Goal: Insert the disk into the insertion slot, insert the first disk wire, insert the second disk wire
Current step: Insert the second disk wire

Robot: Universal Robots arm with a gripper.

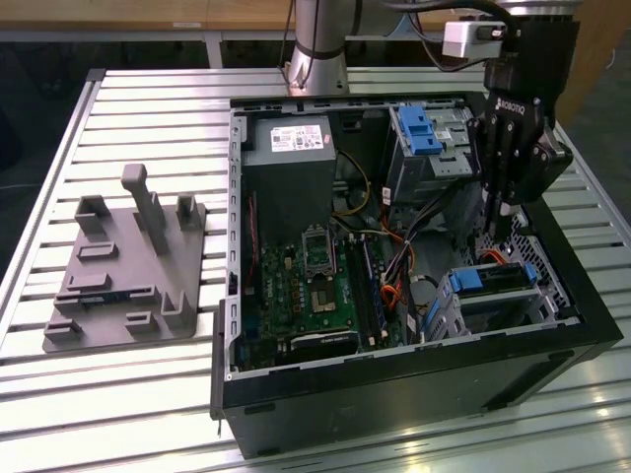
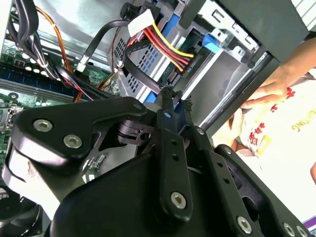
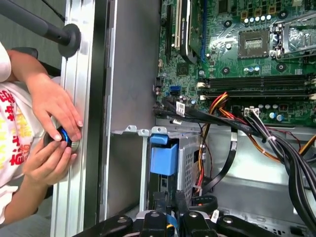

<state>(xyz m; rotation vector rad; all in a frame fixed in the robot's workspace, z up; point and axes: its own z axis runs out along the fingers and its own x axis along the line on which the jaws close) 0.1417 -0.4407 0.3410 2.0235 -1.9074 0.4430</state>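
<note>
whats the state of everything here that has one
computer case, open, side panel off
disk, lying in the insertion slot
gripper, down inside the case, just above the disk
person's hands, closed around a blue knob outside the case
</note>
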